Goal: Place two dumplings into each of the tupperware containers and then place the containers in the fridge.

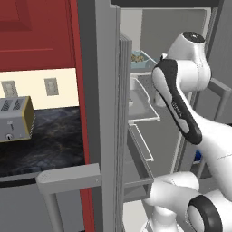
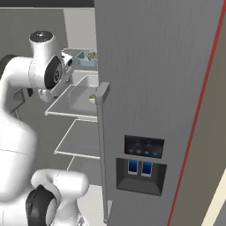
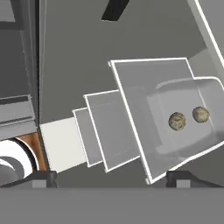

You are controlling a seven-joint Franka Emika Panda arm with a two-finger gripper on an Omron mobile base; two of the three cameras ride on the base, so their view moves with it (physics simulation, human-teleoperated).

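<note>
Inside the fridge (image 1: 104,113), white container (image 3: 183,118) (two dumplings (image 3: 177,121)) lies beyond parted jaws.

Two olive-tan speckled dumplings (image 3: 177,121) are seen in a deep white container (image 3: 183,94). The fridge (image 2: 154,88) is grey; the counter (image 1: 45,145) is dark marbled, the cabinet (image 1: 36,34) red.

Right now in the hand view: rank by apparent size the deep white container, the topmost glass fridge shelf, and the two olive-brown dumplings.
1. Topmost glass fridge shelf, the widest outline.
2. Deep white rectangular container, standing on it and cut off at the right edge.
3. The two olive-brown dumplings inside: look alike, no ranking.
</note>
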